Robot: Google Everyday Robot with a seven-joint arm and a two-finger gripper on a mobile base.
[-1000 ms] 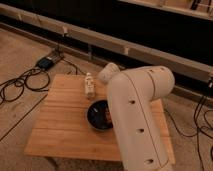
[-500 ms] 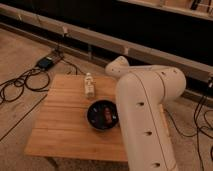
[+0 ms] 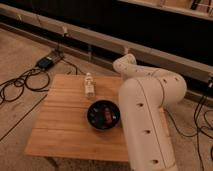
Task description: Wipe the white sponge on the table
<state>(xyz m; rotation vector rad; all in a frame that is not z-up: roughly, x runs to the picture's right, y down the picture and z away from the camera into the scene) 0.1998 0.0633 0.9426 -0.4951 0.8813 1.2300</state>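
Note:
The light-wood table (image 3: 65, 125) fills the lower middle of the camera view. My white arm (image 3: 147, 115) rises from the bottom right, bends and ends in a joint (image 3: 125, 64) above the table's far right side. The gripper itself is hidden behind the arm, somewhere over the table's right part. The white sponge does not show; the arm covers the right part of the table.
A black bowl (image 3: 103, 115) with something reddish-brown inside stands mid-table, just left of the arm. A small clear bottle (image 3: 89, 85) stands upright near the far edge. Cables (image 3: 20, 85) and a dark power box (image 3: 47, 62) lie on the floor to the left. A low wall runs behind.
My arm has shifted to the right, and the black bowl, partly covered before, now shows whole. The bottle and bowl have not moved.

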